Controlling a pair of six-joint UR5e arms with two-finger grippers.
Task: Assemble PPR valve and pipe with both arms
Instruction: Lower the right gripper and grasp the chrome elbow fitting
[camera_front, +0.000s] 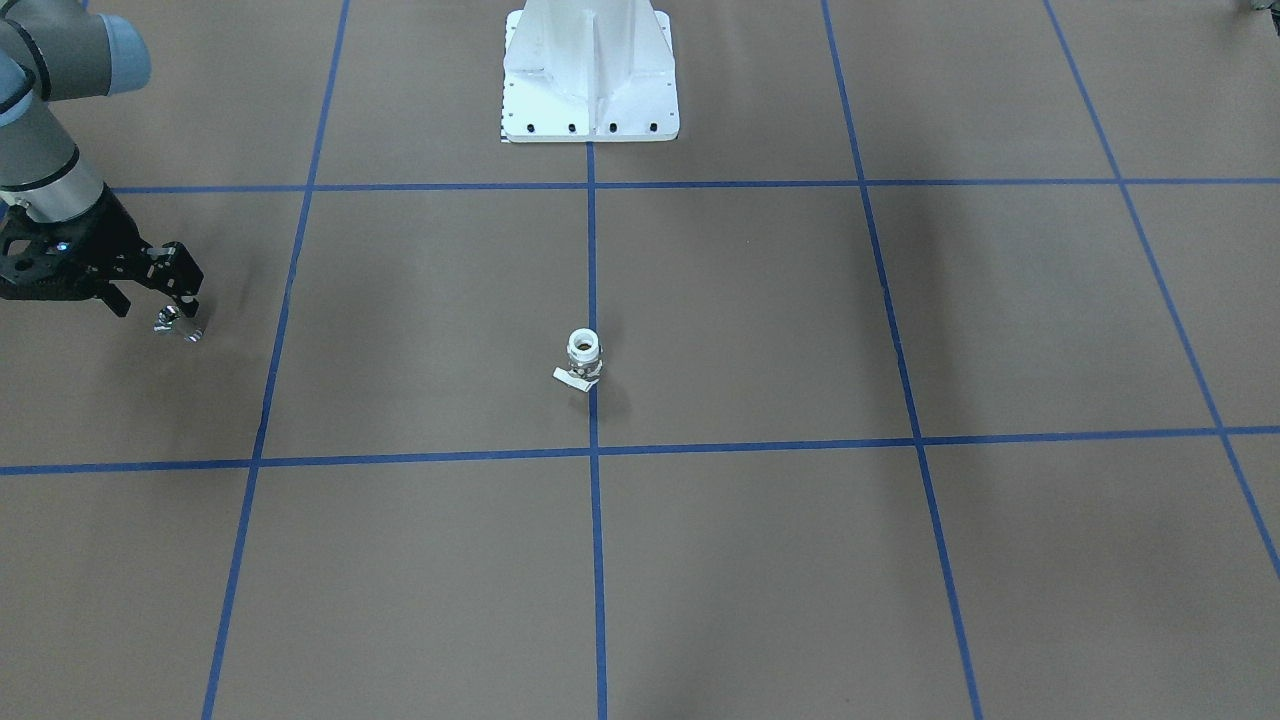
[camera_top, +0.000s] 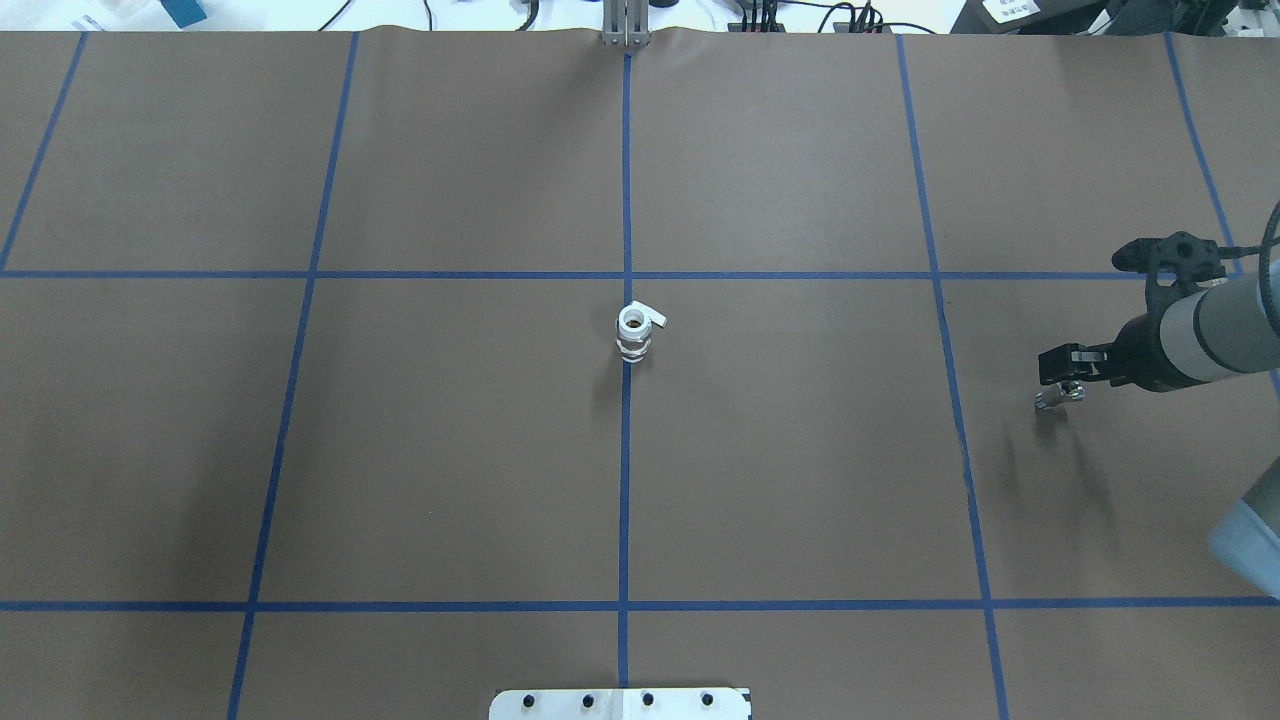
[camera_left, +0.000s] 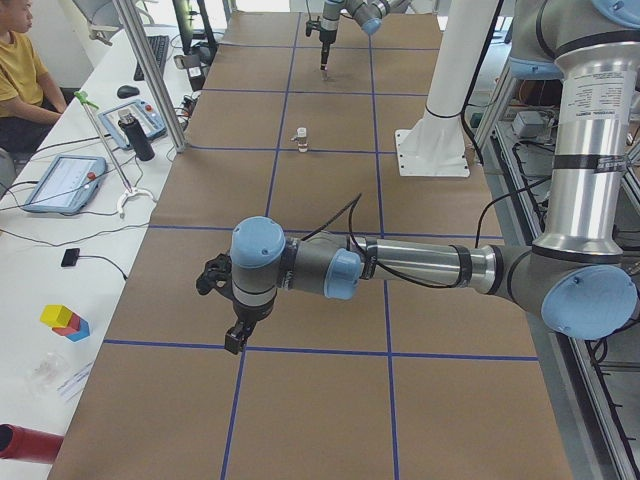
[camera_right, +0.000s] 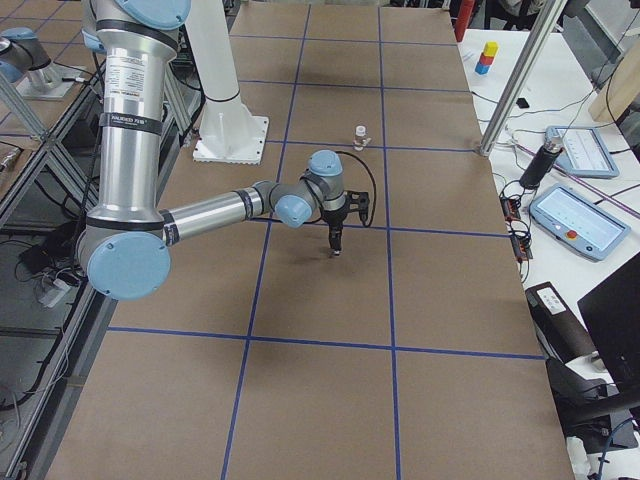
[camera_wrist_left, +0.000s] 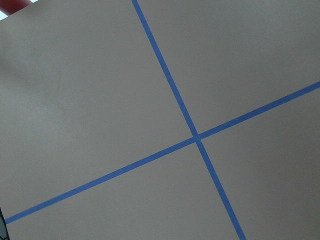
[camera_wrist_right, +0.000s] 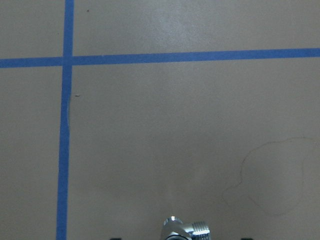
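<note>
A white PPR valve (camera_front: 584, 360) with a small side handle stands upright on the centre tape line of the table; it also shows in the overhead view (camera_top: 634, 335). My right gripper (camera_front: 168, 308) hangs far out on my right side, still mostly open over a small silver metal fitting (camera_front: 178, 325), just above the table. The gripper (camera_top: 1062, 380) and the fitting (camera_top: 1052, 398) show in the overhead view too, and the fitting shows at the bottom of the right wrist view (camera_wrist_right: 185, 229). My left gripper (camera_left: 237, 340) shows only in the exterior left view, pointing down over bare table. I cannot tell whether it is open.
The white bolted pedestal (camera_front: 590, 80) stands at the robot's side of the table. Blue tape lines (camera_wrist_left: 197, 136) divide the brown surface into squares. A side bench with tablets (camera_left: 62, 182), a black bottle (camera_left: 138, 135) and a seated operator (camera_left: 20, 75) runs along the far edge.
</note>
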